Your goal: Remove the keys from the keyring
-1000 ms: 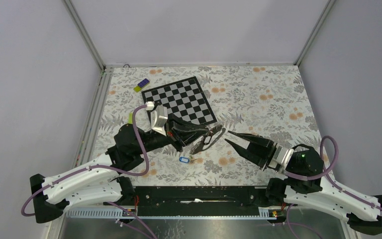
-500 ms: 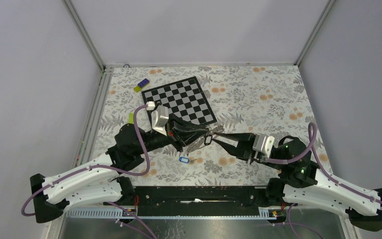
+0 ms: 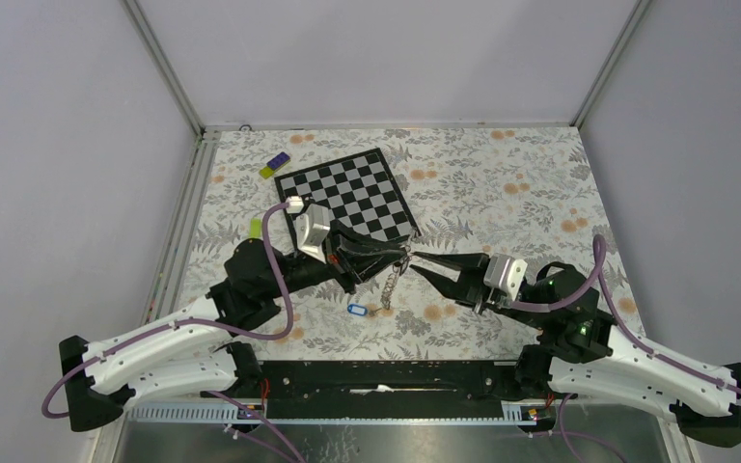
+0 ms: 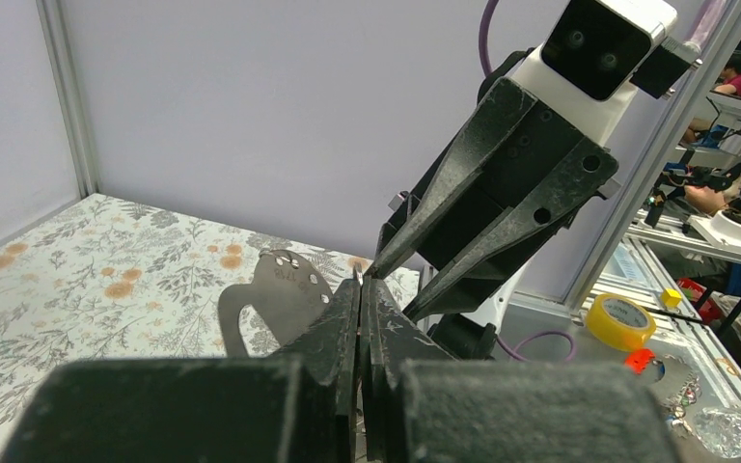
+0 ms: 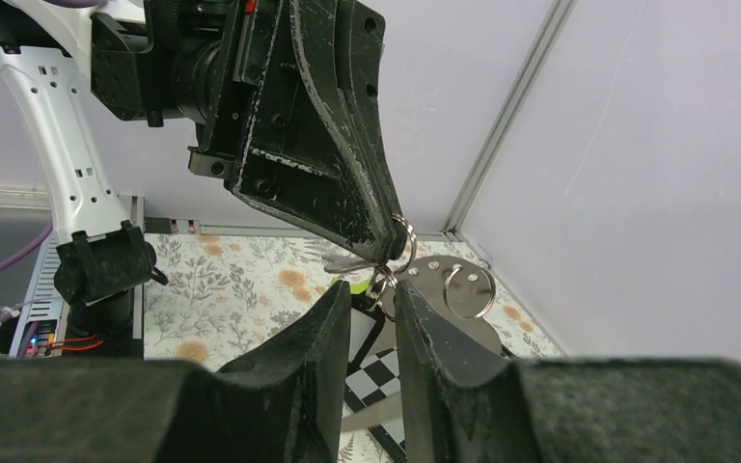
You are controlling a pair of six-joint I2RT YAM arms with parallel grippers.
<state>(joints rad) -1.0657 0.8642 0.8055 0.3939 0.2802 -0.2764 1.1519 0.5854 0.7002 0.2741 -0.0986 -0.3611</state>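
Observation:
My left gripper [image 3: 402, 255] is shut on the keyring [image 5: 402, 234], a thin wire ring held up above the table. A silvery key [image 5: 345, 262], a smaller ring and a flat metal plate [image 5: 468, 291] hang from it. The plate [image 4: 280, 289] shows left of my shut left gripper [image 4: 359, 285]. A chain [image 3: 391, 285] dangles down toward a blue tag [image 3: 357, 310] lying on the table. My right gripper [image 3: 415, 258] meets the left tip to tip. In its wrist view the right gripper [image 5: 374, 294] stands slightly open, with the small ring between its fingertips.
A chessboard [image 3: 347, 188] lies behind the grippers. A purple and yellow block [image 3: 273, 165] sits at the back left, a small green piece [image 3: 254, 228] by the left rail [image 3: 185, 222]. A yellow tape roll [image 4: 616, 320] rests beyond the table's near edge.
My right arm has swung left and forward until its fingertips reach the bundle held by the left gripper. The left gripper stays shut in place; the chain now hangs straighter.

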